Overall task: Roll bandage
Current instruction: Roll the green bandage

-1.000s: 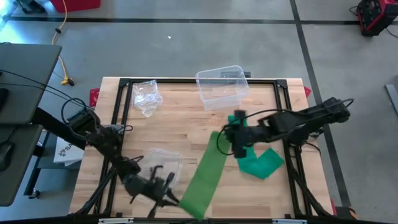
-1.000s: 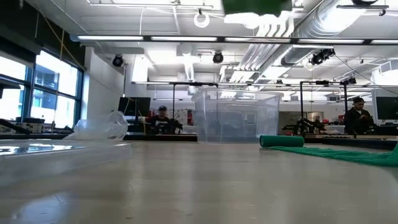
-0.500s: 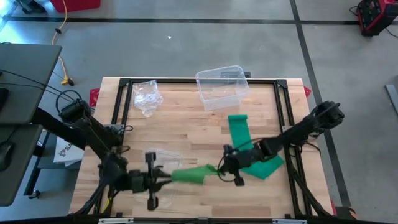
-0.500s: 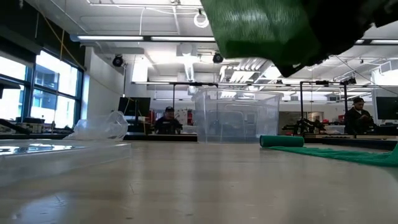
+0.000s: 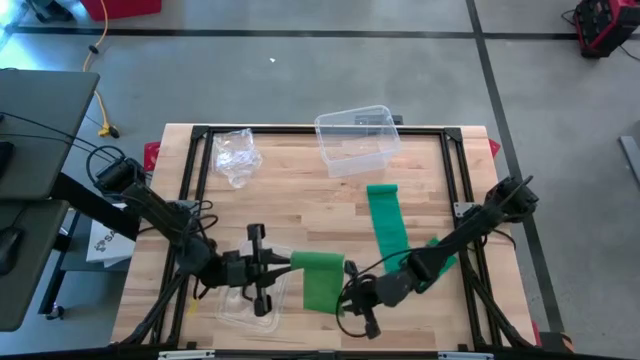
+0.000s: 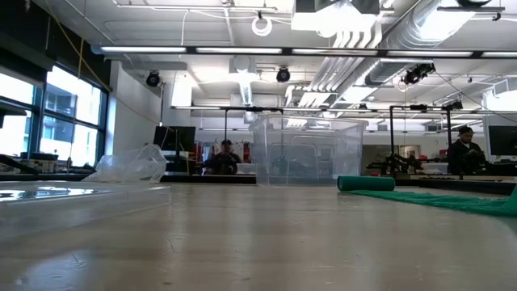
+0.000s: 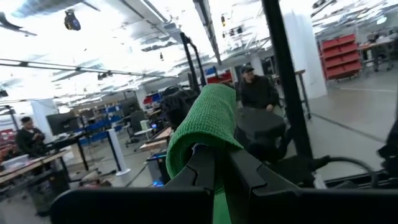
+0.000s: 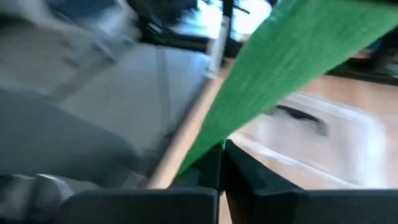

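The green bandage [image 5: 322,281] hangs as a short broad sheet between my two grippers near the table's front. A separate, darker green bandage lies on the wood and ends in a small roll [image 6: 366,183] farther back. My left gripper [image 5: 288,262] is shut on the sheet's left end. My right gripper [image 5: 347,297] is shut on its right near corner. Both grippers and the held sheet are out of the low view. My left gripper pinches the rolled-up end of the bandage [image 7: 209,127] between its two fingers; the cloth is wound in a roll at the fingertips [image 7: 200,163]. The fingers come level from the table's left. That end is lifted clear of the table. My right gripper pinches the bandage's edge [image 8: 231,135] between its two fingers, coming from the table's right and slanting down. The cloth runs taut away from the fingertips [image 8: 211,163]; one layer or several, I cannot tell.
A clear flat lid [image 5: 246,298] lies under my left gripper at the front. A clear plastic box [image 5: 355,140] stands at the back centre, and a crumpled clear bag [image 5: 238,155] lies at the back left. A black frame [image 5: 190,190] runs along the table's sides.
My left gripper has risen, rolled and gone toward the far edge with its end of the bandage. My right gripper has sunk toward the near left. The long strip that was held slanting in the air has been drawn into a short sheet between them.
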Controlling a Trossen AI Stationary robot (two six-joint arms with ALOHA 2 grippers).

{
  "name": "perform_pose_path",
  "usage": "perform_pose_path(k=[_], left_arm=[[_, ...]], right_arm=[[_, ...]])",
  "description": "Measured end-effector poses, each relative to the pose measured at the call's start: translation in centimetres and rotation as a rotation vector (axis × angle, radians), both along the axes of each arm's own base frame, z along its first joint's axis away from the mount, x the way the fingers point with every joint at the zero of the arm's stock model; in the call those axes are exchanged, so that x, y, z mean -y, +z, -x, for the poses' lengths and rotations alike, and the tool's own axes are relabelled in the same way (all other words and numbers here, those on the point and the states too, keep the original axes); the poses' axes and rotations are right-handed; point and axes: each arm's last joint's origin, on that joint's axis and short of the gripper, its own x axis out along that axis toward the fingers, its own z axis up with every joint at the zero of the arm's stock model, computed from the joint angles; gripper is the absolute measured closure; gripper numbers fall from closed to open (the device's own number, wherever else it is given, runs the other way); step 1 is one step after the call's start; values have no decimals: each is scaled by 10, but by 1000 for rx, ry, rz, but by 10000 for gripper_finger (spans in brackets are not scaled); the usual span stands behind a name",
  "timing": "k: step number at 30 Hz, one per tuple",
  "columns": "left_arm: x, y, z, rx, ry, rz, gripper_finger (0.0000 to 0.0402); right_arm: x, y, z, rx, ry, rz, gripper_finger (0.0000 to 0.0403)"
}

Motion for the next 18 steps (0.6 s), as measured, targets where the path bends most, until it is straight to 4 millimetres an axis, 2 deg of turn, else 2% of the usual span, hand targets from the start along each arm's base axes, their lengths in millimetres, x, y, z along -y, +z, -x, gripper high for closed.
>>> perform_pose_path(k=[3, 7, 15, 18], left_arm=[[4, -1, 2, -6, -14, -5, 394], [8, -3, 5, -25, -37, -5, 394], [11, -6, 5, -42, -51, 1, 394], [11, -6, 5, -43, -45, 7, 394]], right_arm=[[1, 4, 0, -76, -116, 175, 381], [10, 5, 2, -170, -224, 318, 322], [25, 6, 4, -330, -266, 428, 178], [26, 11, 8, -365, -236, 494, 148]])
